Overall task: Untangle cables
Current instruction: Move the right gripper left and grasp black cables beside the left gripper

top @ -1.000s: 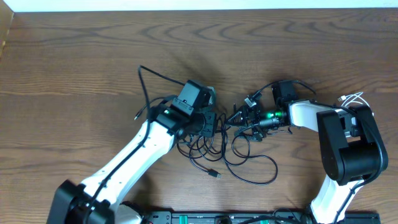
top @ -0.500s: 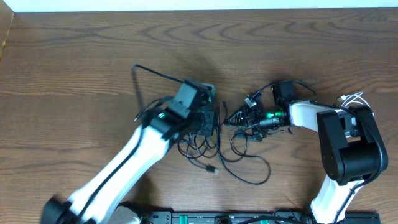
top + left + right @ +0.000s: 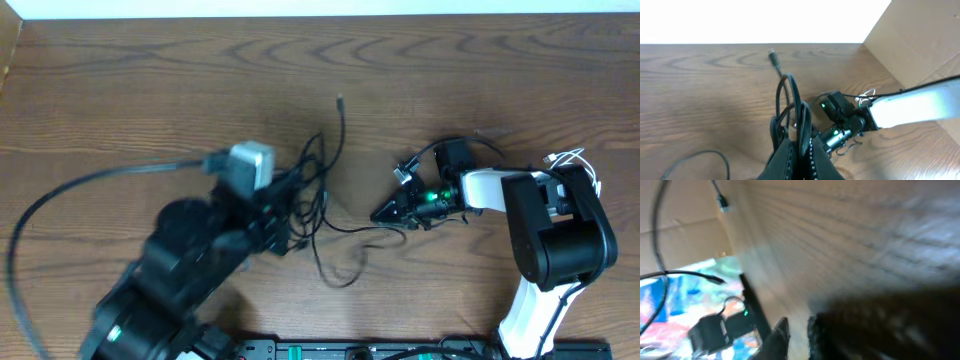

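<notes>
Above the middle of the table (image 3: 120, 90), your left gripper (image 3: 800, 152) holds the knot of black cables (image 3: 312, 190) up off the wood.
Its jaws are clamped together on several loops, which stand up in arcs in the left wrist view. One free plug end (image 3: 340, 99) points toward the far side. Holding the bundle high probably lets the slack strands hang, so you can see which ones cross. A few strands trail on the table just near of the bundle, and one thin run leads right to your right gripper (image 3: 383, 212). That gripper sits low at the table and points left at the tangle, likely to anchor that strand against a pull. You cannot tell whether its jaws grip the strand: the tip is tiny in the overhead view and the right wrist view is blurred.
</notes>
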Controlling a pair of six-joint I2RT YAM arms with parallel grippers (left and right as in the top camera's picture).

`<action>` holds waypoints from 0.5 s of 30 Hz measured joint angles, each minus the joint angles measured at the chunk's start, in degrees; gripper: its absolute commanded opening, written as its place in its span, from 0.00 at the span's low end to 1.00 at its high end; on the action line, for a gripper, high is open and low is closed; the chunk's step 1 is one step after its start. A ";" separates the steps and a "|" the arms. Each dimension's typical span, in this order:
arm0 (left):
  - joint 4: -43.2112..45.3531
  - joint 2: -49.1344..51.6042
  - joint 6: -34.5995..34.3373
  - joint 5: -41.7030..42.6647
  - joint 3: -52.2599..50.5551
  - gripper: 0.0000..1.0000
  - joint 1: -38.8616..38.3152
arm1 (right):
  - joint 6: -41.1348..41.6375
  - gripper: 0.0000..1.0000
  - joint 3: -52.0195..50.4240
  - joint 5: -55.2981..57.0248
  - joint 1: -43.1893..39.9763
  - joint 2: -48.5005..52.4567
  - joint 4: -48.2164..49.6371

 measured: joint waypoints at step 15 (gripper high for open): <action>-11.76 1.81 -1.97 -0.83 0.22 0.07 -0.02 | -5.03 0.49 -3.82 9.81 5.64 -40.15 -9.62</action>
